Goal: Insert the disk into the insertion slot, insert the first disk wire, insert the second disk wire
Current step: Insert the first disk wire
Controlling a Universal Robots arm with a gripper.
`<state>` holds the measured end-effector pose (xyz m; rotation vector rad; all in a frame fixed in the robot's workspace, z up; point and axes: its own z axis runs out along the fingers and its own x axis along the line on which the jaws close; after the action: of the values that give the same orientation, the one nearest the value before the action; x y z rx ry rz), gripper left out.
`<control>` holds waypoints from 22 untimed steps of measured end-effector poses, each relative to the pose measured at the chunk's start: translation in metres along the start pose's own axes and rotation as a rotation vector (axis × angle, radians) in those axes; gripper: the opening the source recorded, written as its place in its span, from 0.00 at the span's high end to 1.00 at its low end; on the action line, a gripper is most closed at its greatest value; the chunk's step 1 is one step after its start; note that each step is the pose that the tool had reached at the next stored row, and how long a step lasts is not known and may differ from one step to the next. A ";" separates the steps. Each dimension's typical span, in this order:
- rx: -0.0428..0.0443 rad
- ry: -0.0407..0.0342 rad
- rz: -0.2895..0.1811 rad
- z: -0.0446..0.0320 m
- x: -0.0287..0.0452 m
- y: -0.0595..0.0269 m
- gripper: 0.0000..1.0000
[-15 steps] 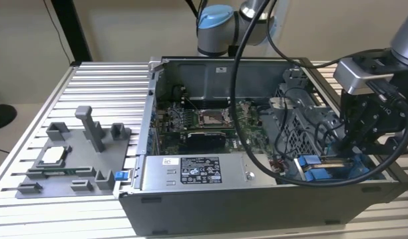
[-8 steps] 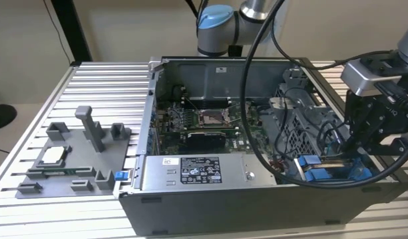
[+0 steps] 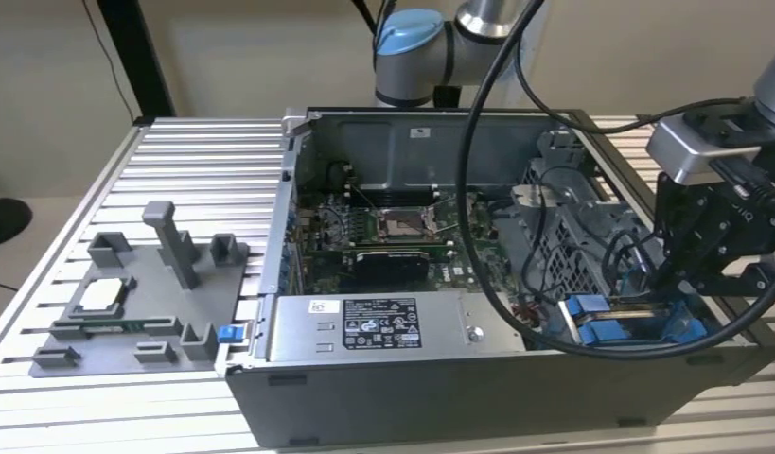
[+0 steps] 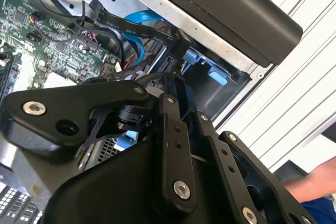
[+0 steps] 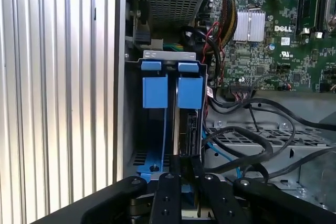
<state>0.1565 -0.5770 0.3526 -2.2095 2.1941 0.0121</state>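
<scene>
The open computer case [image 3: 488, 397] sits on the slatted table [image 3: 198, 170]. As the exterior view sees it, the gripper [image 3: 665, 282] hangs over the case's four-o'clock corner, right above the insertion slot [image 3: 621, 326]. In the first wrist view the gripper [image 5: 185, 160] is lined up on the insertion slot [image 5: 169, 55], where two blue tabs [image 5: 155, 91] stand side by side. A thin dark edge beneath the gripper looks like the disk [image 5: 189, 129] standing on edge in the bay, though I cannot tell how deep it sits. Whether the gripper is clamped on it I cannot tell either. Room is tight here: the case's side wall runs just beside the slot, and black cables [image 5: 265, 148] loop over the perforated cage [image 5: 294, 137] close on the other side. The power-supply box [image 3: 375, 326] lies along the case's six-o'clock edge, and a grey fixture [image 3: 134, 303] sits right beside the case on the table at nine o'clock.
</scene>
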 end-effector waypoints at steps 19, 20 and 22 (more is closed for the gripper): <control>-0.0005 -0.0017 -0.017 0.0064 -0.0092 0.0000 1.00; -0.0006 -0.0019 -0.019 0.0068 -0.0092 0.0000 1.00; -0.0006 -0.0016 -0.019 0.0074 -0.0092 0.0000 1.00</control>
<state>0.1565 -0.5676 0.3454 -2.2302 2.1719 0.0141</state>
